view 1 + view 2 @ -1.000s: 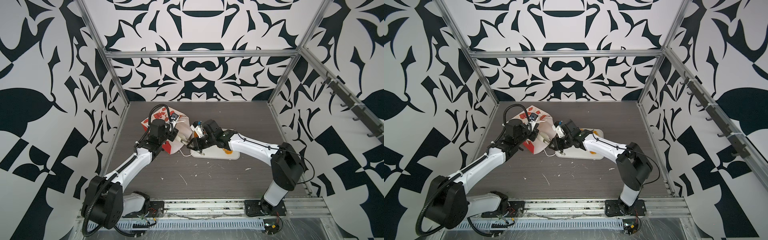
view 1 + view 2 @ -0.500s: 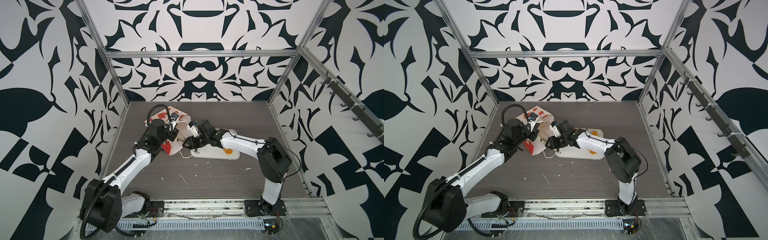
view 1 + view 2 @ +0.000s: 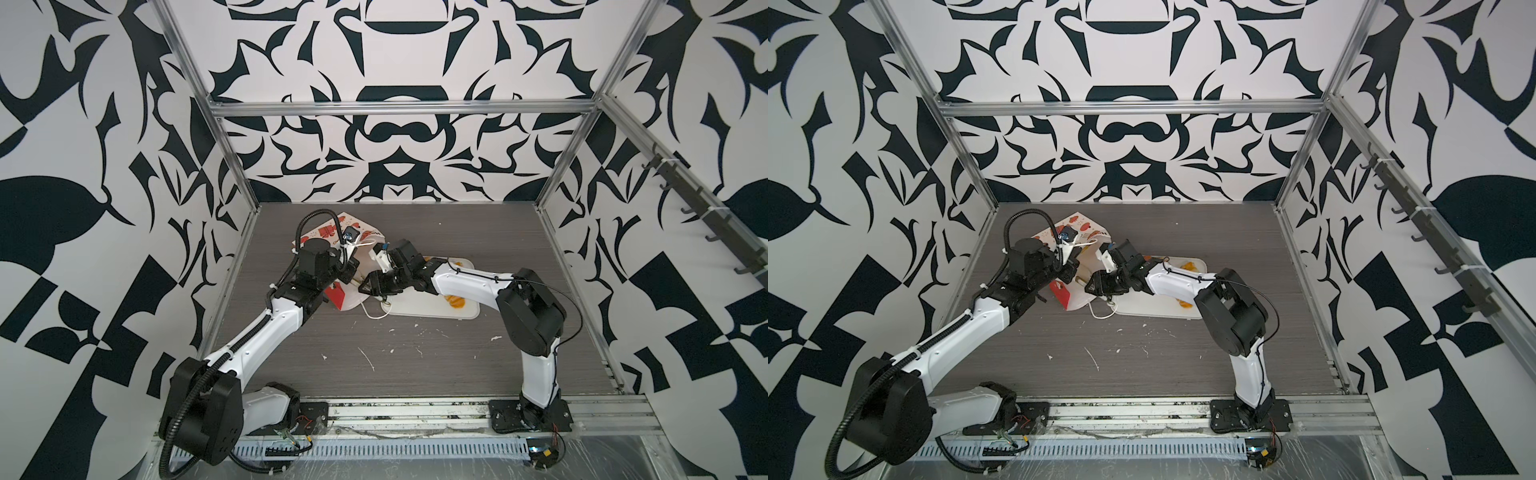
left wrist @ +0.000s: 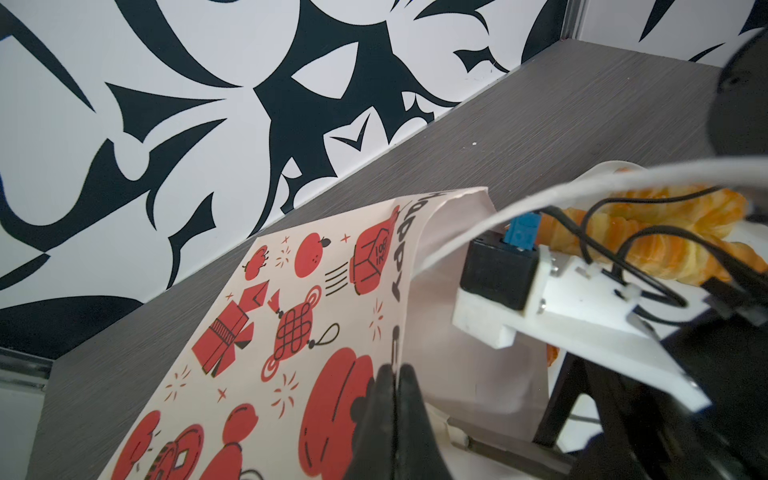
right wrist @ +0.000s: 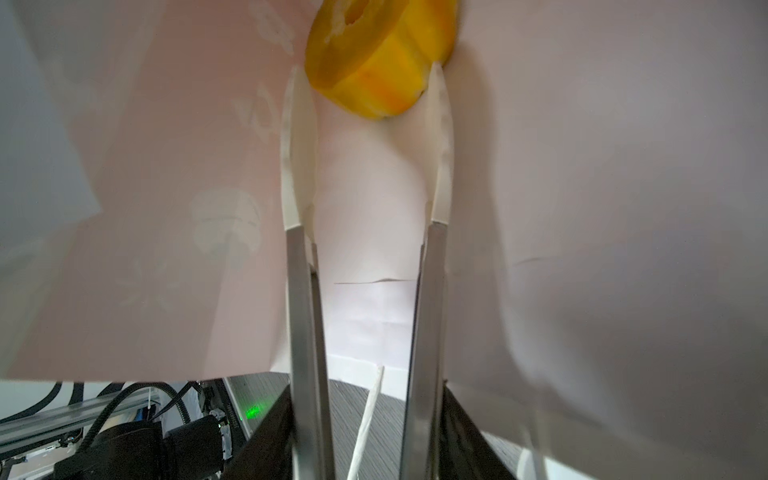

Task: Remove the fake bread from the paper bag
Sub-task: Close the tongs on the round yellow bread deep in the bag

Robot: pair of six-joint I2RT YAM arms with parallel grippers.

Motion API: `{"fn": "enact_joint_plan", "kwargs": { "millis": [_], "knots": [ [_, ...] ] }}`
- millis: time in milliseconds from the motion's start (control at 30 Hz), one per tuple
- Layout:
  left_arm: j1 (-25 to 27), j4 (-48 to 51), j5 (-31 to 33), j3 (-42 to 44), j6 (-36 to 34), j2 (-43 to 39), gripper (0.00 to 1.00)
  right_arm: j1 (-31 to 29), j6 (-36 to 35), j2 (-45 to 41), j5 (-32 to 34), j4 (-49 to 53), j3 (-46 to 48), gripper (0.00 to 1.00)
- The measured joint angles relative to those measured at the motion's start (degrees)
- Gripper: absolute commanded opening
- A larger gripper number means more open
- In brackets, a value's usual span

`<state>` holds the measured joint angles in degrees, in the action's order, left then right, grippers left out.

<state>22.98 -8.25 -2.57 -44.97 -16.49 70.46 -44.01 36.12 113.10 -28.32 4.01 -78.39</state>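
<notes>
The paper bag [image 3: 328, 229] [image 3: 1080, 226] lies on its side at the back left of the table, its mouth toward the middle. My left gripper [image 4: 392, 370] [image 3: 348, 268] is shut on the bag's upper lip and holds the mouth up. My right gripper [image 5: 365, 70] reaches inside along the white lining [image 5: 166, 208]. It is open, with its long fingertips [image 5: 297, 95] on either side of the near end of a yellow ring bun [image 5: 374, 45]. More fake bread lies on the white tray [image 3: 419, 308]: a long twist [image 4: 665, 232] [image 3: 455, 264] and an orange piece [image 3: 457, 302].
A white cord handle [image 3: 374, 314] trails from the bag's mouth onto the table beside the tray [image 3: 1154, 310]. White scraps [image 3: 368, 359] dot the table's front. The right arm lies low across the tray. The back wall stands close behind the bag.
My right gripper has pushed further left into the bag and its fingers have spread a little. The left gripper has kept its hold on the bag's lip.
</notes>
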Motion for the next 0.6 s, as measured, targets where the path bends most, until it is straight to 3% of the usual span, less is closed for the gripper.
{"fn": "enact_joint_plan", "kwargs": {
  "millis": [400,600],
  "knots": [
    [0.3,0.5,0.0,0.0,0.0,0.0,0.00,0.7,4.0,3.1,-2.1,-1.8,-2.4,0.50],
    [0.3,0.5,0.0,0.0,0.0,0.0,0.00,0.9,5.7,5.2,-3.2,-2.1,-4.1,0.41]
  ]
}}
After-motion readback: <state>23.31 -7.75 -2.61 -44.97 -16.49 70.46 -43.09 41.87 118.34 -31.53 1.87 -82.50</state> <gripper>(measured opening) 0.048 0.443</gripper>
